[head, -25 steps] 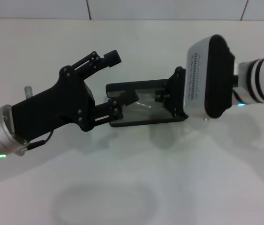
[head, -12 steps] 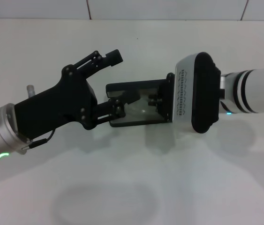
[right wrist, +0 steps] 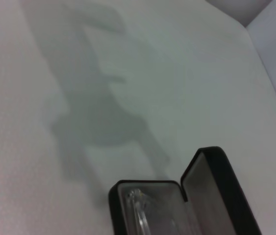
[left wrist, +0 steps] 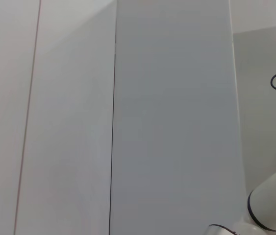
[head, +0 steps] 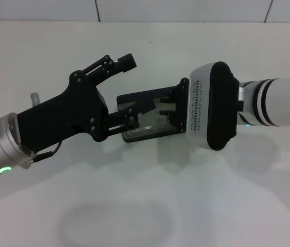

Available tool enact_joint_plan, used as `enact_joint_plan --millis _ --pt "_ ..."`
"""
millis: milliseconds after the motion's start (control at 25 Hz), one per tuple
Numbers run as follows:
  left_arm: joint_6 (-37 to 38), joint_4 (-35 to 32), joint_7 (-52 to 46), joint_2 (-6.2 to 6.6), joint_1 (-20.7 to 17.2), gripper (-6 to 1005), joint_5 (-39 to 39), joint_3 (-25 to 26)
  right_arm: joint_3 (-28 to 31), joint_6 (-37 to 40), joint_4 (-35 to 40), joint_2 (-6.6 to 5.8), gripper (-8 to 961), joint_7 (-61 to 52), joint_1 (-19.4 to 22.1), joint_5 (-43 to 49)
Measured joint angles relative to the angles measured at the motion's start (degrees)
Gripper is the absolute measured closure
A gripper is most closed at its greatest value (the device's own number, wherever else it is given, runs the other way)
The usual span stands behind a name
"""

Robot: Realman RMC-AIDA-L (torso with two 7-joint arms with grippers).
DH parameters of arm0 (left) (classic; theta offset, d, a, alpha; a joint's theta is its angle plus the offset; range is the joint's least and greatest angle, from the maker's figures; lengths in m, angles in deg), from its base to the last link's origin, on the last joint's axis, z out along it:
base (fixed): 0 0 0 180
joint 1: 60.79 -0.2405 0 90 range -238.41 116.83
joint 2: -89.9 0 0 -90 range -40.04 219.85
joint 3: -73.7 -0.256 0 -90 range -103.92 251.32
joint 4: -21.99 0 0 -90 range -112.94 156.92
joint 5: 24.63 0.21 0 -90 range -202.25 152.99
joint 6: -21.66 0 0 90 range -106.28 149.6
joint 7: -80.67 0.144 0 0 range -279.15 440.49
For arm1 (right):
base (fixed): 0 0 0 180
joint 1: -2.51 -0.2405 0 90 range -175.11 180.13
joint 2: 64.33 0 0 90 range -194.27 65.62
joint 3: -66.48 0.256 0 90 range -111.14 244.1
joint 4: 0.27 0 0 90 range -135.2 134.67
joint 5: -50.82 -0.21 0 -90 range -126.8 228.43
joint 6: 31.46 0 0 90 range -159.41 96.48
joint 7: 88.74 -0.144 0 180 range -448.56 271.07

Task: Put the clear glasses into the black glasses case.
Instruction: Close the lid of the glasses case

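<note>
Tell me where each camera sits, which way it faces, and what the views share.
Head: looks down at the white table, both arms, left tool high above and right tool at the open black glasses case.
Left wrist: faces away at a pale wall; white arm joints, a person's hand and a black cable show.
Right wrist: looks along the table at the case holding the clear glasses; no tool visible.
Shared: head and right wrist both show the case.

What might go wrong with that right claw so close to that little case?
The glasses lie in the open case, and the right gripper crowds it. The left gripper is open with one finger high above the case's end; a nudge from the right one might slide it. The right gripper might bump the lid or pinch the glasses.
</note>
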Motion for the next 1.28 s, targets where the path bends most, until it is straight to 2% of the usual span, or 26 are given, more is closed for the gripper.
enact_joint_plan --millis 120,320,520,720,880,1040,1200,1280 --pt "0.0 0.1 0.0 0.09 0.1 166 0.0 0.0 0.0 1.6 0.9 0.0 759 -0.1 0.3 -0.1" --pt "0.0 0.1 -0.1 0.28 -0.4 167 -0.3 0.0 1.4 8.9 4.4 -0.08 758 -0.3 1.5 -1.9" --pt "0.0 0.3 -0.1 0.45 -0.9 167 -0.5 0.0 7.0 17.7 7.3 -0.27 757 -0.1 3.4 -7.7" --pt "-2.0 0.4 -0.3 0.12 -0.7 166 -0.2 2.3 20.7 29.6 6.0 -0.5 756 2.9 5.7 -17.4" --pt "-5.8 0.4 -0.8 -0.18 -0.2 167 -0.2 2.9 33.5 38.6 1.0 -0.53 742 10.7 9.0 -30.3" --pt "-9.6 0.5 -1.6 -0.55 1.0 167 -0.1 2.8 45.7 46.9 -10.3 -0.67 723 19.2 9.8 -39.7" --pt "-15.6 0.5 -4.5 -0.73 3.2 166 -0.1 2.8 58.3 53.7 -23.2 -0.85 704 25.2 8.5 -41.3" --pt "-21.3 0.5 -6.9 -0.76 4.9 166 0.4 2.5 63.7 55.8 -28.2 -0.89 695 28.0 8.4 -41.4"
